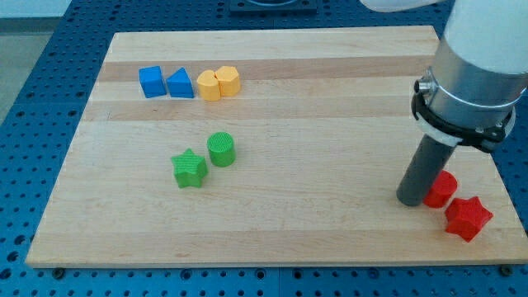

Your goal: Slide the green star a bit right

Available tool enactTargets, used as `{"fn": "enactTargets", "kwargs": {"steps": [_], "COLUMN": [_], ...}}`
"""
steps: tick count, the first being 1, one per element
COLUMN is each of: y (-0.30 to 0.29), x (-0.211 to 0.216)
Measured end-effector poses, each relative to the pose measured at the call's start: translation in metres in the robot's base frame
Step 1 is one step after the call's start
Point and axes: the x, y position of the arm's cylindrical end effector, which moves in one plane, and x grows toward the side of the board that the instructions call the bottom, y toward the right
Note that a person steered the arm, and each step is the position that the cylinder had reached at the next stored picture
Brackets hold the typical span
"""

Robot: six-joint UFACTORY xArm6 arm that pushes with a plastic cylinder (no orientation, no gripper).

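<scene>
The green star [190,169] lies on the wooden board [272,58], left of the middle. A green cylinder [221,149] stands just up and to the right of it, nearly touching. My tip [410,199] is far off at the view's right, right beside a red cylinder [441,189]. A red star [468,218] lies just below and to the right of that. The tip is well apart from the green star.
Near the view's top left stands a row of blocks: a blue cube [151,82], a blue triangle [180,84], a yellow half-round block [209,85] and a yellow hexagon [228,80]. The arm's grey body [474,74] hangs over the right edge.
</scene>
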Motion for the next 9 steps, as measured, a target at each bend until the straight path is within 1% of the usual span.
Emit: {"fn": "enactTargets", "kwargs": {"steps": [2, 3, 9], "y": [-0.004, -0.023, -0.198], "x": [-0.001, -0.001, -0.001]}}
